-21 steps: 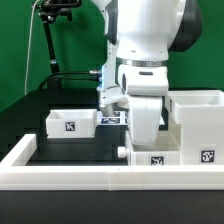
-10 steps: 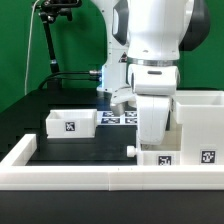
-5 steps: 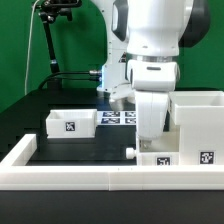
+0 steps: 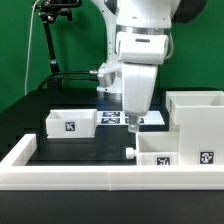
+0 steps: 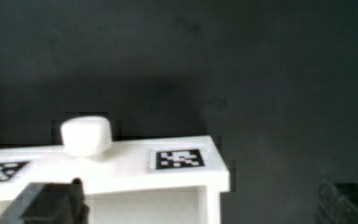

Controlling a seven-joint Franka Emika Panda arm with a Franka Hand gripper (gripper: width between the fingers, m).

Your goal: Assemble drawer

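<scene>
The drawer's tall white shell (image 4: 196, 118) stands at the exterior view's right. One white tray (image 4: 163, 152) with square tags sits low in front of it, a small white knob (image 4: 131, 152) on its left end. The second tray (image 4: 70, 123) lies apart at the left. My gripper (image 4: 133, 123) hangs above the knob end of the front tray, open and empty. In the wrist view the gripper (image 5: 202, 205) has its dark fingertips (image 5: 51, 203) wide apart over a white tagged tray (image 5: 140, 185) with a pale rounded stub (image 5: 87, 135).
The marker board (image 4: 112, 117) lies on the black table behind my gripper. A low white rim (image 4: 60, 176) borders the table at the front and left. A dark stand with cables (image 4: 50, 40) is at the back left.
The arm has risen. The front tray stays by the shell and now shows its knob end uncovered.
</scene>
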